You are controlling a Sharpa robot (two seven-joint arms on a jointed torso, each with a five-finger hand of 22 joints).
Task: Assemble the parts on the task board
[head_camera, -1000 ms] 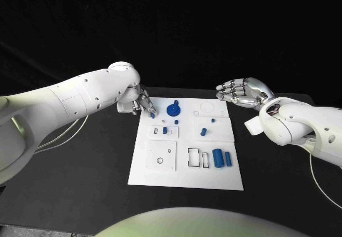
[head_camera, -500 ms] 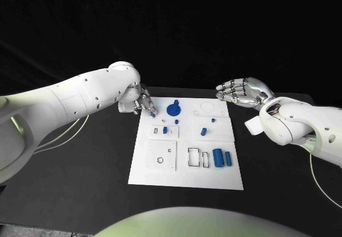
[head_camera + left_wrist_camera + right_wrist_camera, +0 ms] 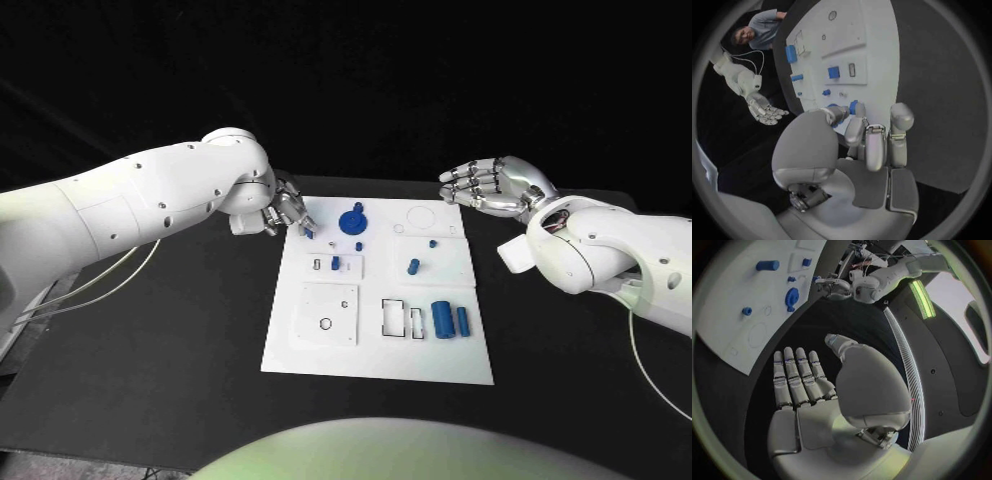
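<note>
White task board (image 3: 378, 340), left hand (image 3: 284, 214) pinching blue part (image 3: 309, 232) (small), right hand (image 3: 490, 186) spread

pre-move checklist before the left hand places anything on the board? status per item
1. Left hand holds a part: ok, a small blue part sits pinched at its fingertips.
2. Left hand over the task board: ok, at its far left corner.
3. Right hand out of the way: ok, open, palm sideways, off the board's far right corner.
4. Round blue part clear of the left hand: ok, apart.
5. Target slot for the held part: cannot tell.
</note>
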